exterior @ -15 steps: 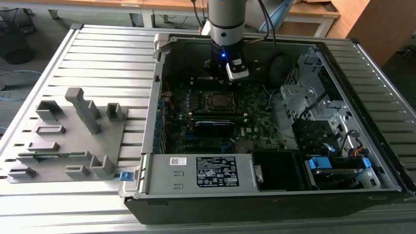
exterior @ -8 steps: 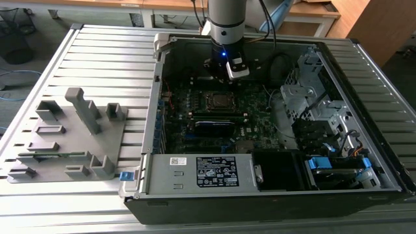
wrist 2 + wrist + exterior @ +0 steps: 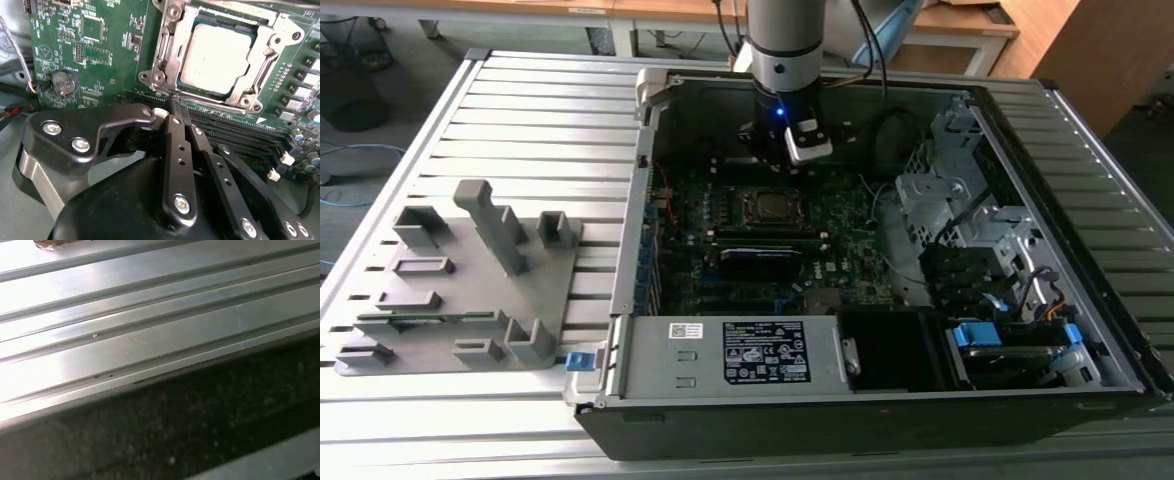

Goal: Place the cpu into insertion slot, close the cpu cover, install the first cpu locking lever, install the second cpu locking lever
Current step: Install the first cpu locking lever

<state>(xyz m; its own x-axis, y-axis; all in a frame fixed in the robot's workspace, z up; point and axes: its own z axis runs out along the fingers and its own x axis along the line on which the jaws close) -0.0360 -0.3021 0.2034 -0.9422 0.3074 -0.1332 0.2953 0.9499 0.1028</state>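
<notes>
Black gripper sat closest in the second wrist view, its 2 fingers pressed together, pinching nothing, tips just short of the socket. Beyond them the cpu lay in the insertion slot, the cpu cover down around it. Green motherboard surrounded both.
</notes>
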